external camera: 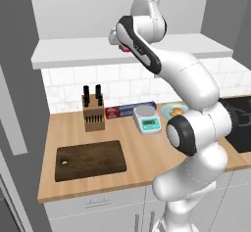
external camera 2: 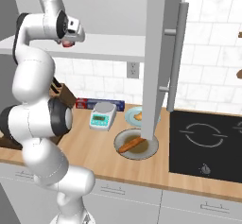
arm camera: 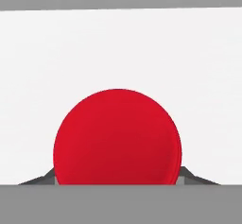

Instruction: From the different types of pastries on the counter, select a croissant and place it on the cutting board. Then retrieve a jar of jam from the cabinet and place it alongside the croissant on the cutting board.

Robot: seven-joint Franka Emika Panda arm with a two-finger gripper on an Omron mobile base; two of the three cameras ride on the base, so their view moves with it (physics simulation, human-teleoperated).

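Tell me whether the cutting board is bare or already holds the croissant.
Bare. The cutting board shows only dark wood in the left base view; a golden pastry sits on a plate behind the arm.

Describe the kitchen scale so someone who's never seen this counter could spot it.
On the counter, look along the tiled back wall. The scale sits right of the knife block, before a blue box: grey, with a round pan and a green display.
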